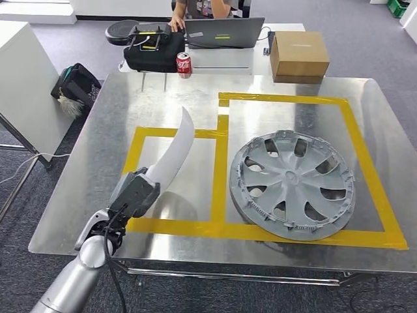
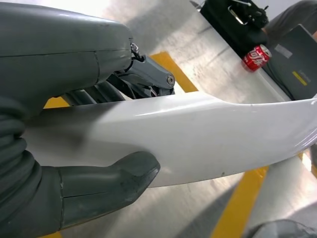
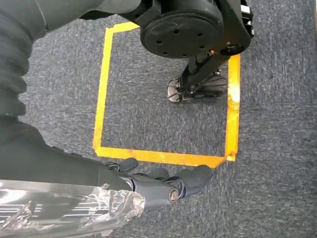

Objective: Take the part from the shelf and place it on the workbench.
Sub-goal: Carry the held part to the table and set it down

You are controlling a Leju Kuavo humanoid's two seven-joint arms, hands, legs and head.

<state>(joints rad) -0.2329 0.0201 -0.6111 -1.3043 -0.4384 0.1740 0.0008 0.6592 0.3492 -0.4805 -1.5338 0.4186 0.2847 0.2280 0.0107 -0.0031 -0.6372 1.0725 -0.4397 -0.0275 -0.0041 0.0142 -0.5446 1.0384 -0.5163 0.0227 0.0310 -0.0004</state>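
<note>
Left hand (image 1: 133, 193) grips white part (image 1: 173, 153) over workbench (image 1: 98, 163)

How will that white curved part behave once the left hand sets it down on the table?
The white curved part looks stiff: gripped at one end by the left hand, it stands out without sagging. Its glossy surface probably slides easily on the metal table. Curved and narrow, it may rock or tip.

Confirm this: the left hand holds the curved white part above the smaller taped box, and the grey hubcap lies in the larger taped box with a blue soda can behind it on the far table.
One detail is wrong: the soda can is red, as the head view shows. The rest stands: the left hand holds the curved white part above the smaller taped box, and the grey hubcap lies in the larger one.
</note>
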